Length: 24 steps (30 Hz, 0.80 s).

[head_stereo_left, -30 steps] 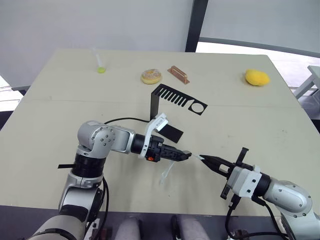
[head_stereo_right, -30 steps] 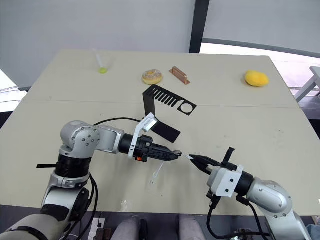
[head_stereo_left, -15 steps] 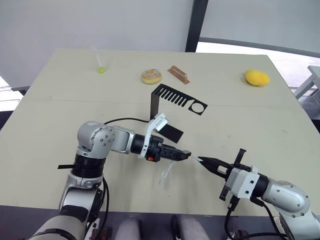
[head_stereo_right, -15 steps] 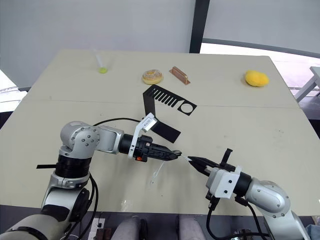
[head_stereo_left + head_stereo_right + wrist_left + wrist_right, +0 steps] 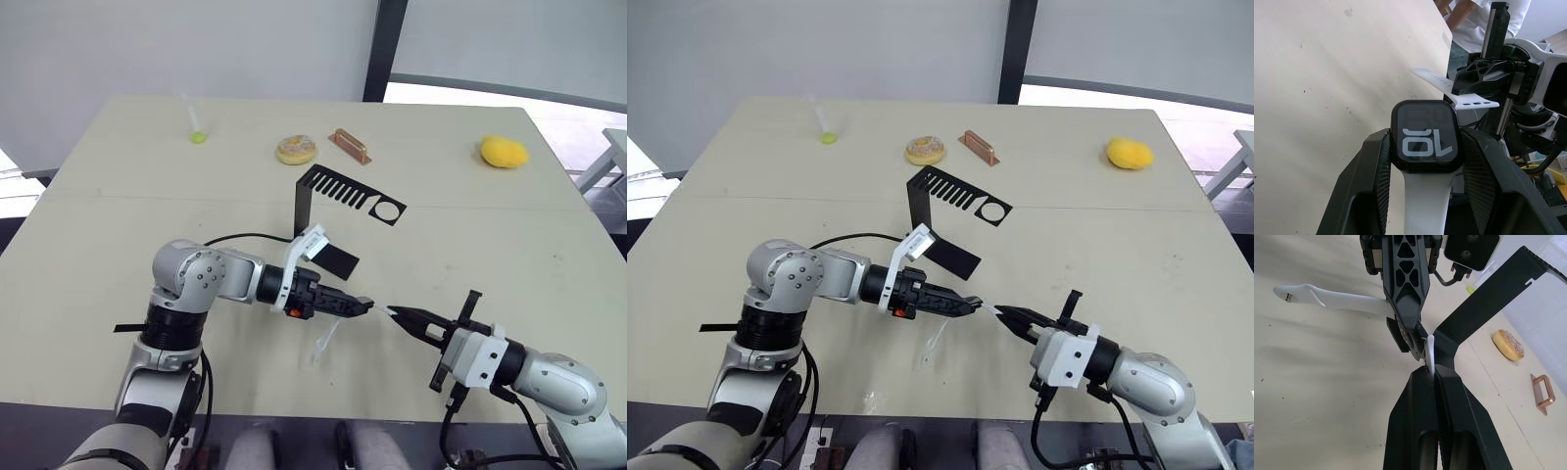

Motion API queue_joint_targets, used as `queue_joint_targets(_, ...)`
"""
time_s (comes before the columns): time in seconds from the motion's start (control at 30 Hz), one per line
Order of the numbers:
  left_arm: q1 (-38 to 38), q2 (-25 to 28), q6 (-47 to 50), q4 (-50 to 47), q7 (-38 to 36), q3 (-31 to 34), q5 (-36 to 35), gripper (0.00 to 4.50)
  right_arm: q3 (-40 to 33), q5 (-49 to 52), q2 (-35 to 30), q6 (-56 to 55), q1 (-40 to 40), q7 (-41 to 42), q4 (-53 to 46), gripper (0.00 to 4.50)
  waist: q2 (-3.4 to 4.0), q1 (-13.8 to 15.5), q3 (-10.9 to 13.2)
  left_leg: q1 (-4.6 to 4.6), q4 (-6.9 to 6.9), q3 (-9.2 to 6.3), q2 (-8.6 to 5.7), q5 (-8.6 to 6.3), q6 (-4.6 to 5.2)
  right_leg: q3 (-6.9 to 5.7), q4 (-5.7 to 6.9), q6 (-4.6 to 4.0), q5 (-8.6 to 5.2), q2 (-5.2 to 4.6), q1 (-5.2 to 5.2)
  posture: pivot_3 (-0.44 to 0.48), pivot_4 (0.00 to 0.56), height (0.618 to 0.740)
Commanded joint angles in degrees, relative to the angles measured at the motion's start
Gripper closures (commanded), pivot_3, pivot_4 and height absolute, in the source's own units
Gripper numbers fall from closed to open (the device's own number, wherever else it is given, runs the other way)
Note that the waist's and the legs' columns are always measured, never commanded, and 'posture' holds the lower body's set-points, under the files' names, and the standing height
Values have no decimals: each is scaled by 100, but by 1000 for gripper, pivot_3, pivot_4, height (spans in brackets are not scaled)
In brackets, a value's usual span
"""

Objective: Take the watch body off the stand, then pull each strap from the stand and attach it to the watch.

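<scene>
misalignment is our risk: our left pincer (image 5: 362,305) clamps the watch (image 5: 1424,135), our right pincer (image 5: 396,314) pinches the second strap (image 5: 1430,352); skewed, it jams or slips free.

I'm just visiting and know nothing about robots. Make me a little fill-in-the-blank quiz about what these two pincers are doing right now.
1. The left pincer is shut on the ____, whose screen shows light digits.
2. The right pincer pinches a thin strap of ____ colour.
3. The black stand on the table now carries ____ straps.
4. Behind the stand lies a round ____, beside a copper-coloured handle.

Missing words: watch body; white; no; doughnut
</scene>
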Motion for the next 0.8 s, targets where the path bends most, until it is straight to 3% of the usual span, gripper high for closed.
queue_joint_targets(0.03,-36,-33,-87,-164,-34,-14,-100,2909,-26,88,-33,-33,-57,-31,-147,4500,0,0,0,0,0,0,0,0,0,0,0,0,0,0,0,0,150,740)
queue_joint_targets(0.8,1,48,-118,-139,-43,14,-89,2909,-153,188,-188,-115,79,-28,-113,4500,0,0,0,0,0,0,0,0,0,0,-1,0,0,0,0,0,150,740)
